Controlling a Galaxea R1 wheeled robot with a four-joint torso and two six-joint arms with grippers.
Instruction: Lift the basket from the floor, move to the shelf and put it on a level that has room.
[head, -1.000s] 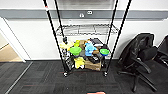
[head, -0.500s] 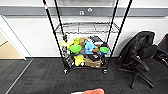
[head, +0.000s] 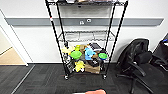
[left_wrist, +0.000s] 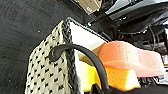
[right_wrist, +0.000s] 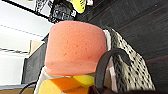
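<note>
The cream woven basket (left_wrist: 47, 72) hangs above the dark grey carpet floor (head: 45, 77), with a peach sponge (left_wrist: 130, 58) and a yellow one (left_wrist: 117, 77) inside. Its black handle (left_wrist: 82, 51) runs into my left gripper (left_wrist: 100, 90), which is shut on it. The other handle (right_wrist: 105, 62) leads into my right gripper (right_wrist: 100, 91), also shut, beside the basket wall (right_wrist: 127, 65). In the head view a sliver of the basket's peach top (head: 96, 92) shows at the lower edge. The shelf (head: 53, 37) stands ahead against the wall. Its level (head: 85, 37), second from the top, is bare wire.
The lower tier holds colourful toys (head: 82, 56), with a cardboard box (head: 92, 68) at the rack's foot. A black office chair (head: 136, 65) stands right of the rack. A doorway onto tan wooden flooring (head: 8, 56) opens at the left.
The whole head picture has shifted slightly, with the shelf a little farther away. The basket stays held in both grippers.
</note>
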